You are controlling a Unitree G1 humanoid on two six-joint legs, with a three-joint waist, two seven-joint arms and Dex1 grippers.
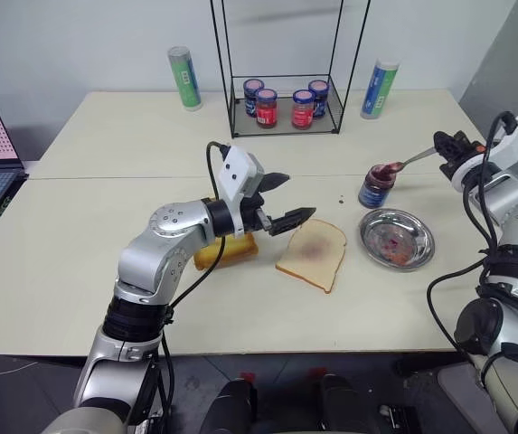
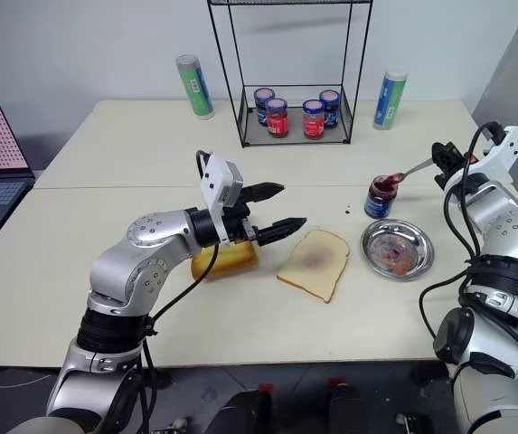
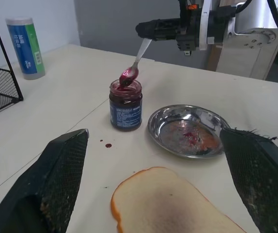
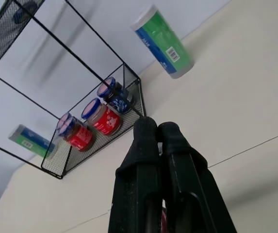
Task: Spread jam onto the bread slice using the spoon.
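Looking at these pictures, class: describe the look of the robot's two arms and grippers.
Both arms are silver-grey metal segments with black joints and looping black cables. The left gripper has a white housing and two black, mesh-textured fingers. The right gripper has black fingers, a white wrist housing and a small orange mark.

Glossy jam (image 3: 125, 90) fills a glass jar (image 3: 125, 108), beside a shiny metal dish (image 3: 187, 130), slim metal spoon (image 3: 135, 64) and matt table (image 1: 105, 226)
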